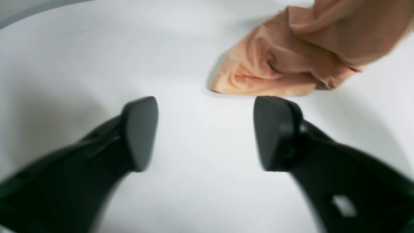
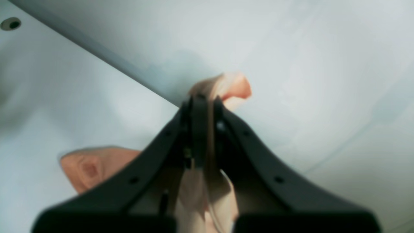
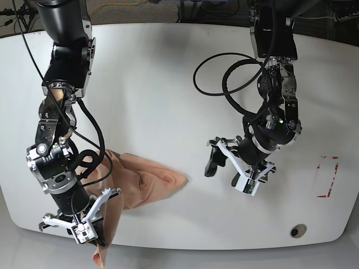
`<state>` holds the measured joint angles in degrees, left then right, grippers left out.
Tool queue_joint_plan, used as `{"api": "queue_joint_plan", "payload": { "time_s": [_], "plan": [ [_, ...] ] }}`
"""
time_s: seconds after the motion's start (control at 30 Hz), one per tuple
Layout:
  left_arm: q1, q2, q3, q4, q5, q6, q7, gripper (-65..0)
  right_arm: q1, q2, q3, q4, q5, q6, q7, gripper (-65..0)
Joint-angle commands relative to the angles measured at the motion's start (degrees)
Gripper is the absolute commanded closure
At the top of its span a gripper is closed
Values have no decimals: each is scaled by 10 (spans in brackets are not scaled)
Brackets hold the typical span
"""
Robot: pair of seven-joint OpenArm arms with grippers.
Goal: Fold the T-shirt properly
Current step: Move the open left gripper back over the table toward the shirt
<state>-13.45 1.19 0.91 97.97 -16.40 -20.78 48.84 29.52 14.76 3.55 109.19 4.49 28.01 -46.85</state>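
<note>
White table (image 3: 168,73), rounded front edge, bearing a red-outlined rectangular marking (image 3: 327,177) near its right end, a small round hole (image 3: 297,230) just below-left of that marking, and yellow and black cables (image 3: 120,7) beyond its far edge.

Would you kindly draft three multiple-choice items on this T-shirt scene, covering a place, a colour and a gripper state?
1. Where does the T-shirt lie in the base view?
A. near the table's front-left edge
B. at the back right
C. on the red marking

2. What colour is the T-shirt?
A. blue
B. peach
C. white

3. How is the left gripper?
A. shut on cloth
B. shut, empty
C. open, empty

Answers: 1 A, it lies by the right gripper at lower left; 2 B, every view shows peach; 3 C, bare table between its fingers.
</note>
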Motion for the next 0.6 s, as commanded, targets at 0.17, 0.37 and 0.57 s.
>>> {"api": "queue_joint_plan", "payload": {
  "time_s": [0.17,0.37,0.57],
  "plan": [
    [0,12,36,-55,-4,-6,-72,-569,-4,3,1,14,3,-4,11,-1],
    [1,11,96,-109,8,0,-130,-565,-17,1,2,14,2,-4,13,-1],
    [1,7,155,-163,25,13,-210,-544,-29,-3,-1,15,1,-5,14,0]
  ]
}}
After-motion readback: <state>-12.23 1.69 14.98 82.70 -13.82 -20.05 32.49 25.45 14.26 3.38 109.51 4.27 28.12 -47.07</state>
